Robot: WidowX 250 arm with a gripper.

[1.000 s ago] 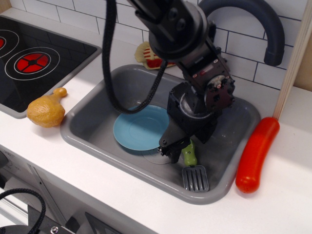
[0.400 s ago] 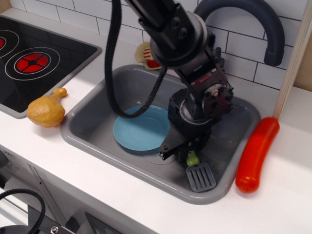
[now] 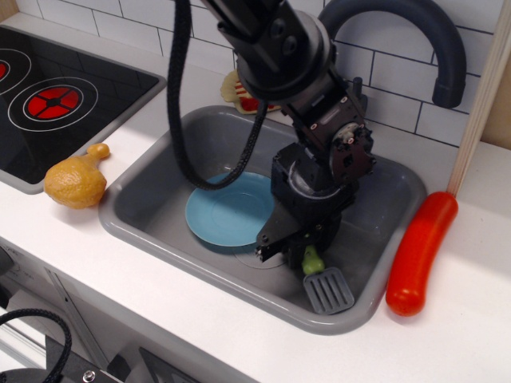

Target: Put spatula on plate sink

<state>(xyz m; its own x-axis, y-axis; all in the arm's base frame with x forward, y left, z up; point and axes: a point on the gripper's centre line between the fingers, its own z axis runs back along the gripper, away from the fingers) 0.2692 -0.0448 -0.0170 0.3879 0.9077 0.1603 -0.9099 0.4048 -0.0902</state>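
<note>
The spatula (image 3: 326, 287) lies in the front right of the grey sink (image 3: 172, 152). Its grey slotted blade points toward the front rim, and its lime-green handle runs up into my gripper (image 3: 292, 250). The gripper hangs low over the sink floor and looks shut on the handle, whose upper part is hidden. The light-blue plate (image 3: 227, 211) lies flat on the sink floor just left of the gripper, with its right edge hidden behind the arm. The spatula is beside the plate, not on it.
A long red sausage (image 3: 420, 251) lies on the counter right of the sink. A yellow toy chicken leg (image 3: 76, 180) sits left of it, beside the black stovetop (image 3: 56, 104). A dark faucet (image 3: 435, 40) arches over the back, and a toy food piece (image 3: 242, 92) lies behind the sink.
The gripper has closed in over the green handle. The spatula has turned, and its blade has swung slightly to the right. The arm has shifted only a little.
</note>
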